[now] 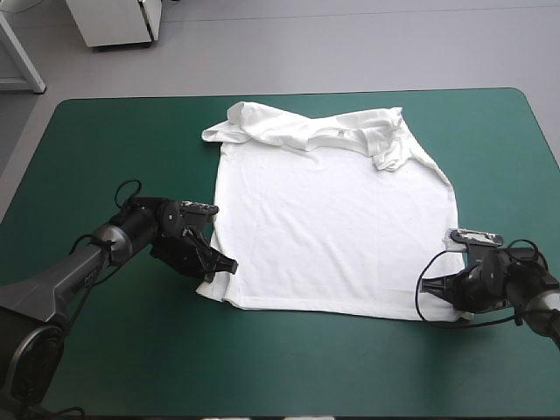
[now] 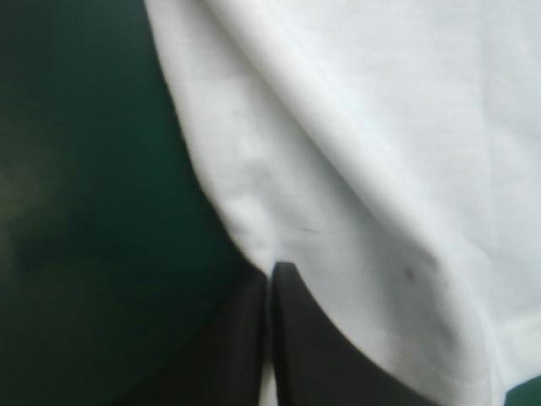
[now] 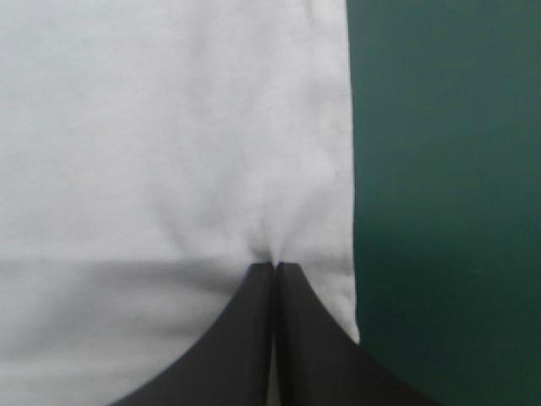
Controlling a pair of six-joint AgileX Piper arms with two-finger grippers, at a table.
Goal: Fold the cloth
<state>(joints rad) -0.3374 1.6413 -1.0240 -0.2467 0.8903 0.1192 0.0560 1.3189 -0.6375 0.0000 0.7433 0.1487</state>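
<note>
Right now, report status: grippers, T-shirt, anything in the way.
Left gripper shut on the T-shirt by its near left corner. Right gripper shut by near right corner. T-shirt flat, sleeves bunched at far edge. Nothing seen in the way.

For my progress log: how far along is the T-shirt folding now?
Done: the T-shirt lies spread flat on the table, sleeves bunched at its far end. In hand: the left gripper and right gripper each pinch a near hem corner. Left: the body shows no fold yet.
</note>
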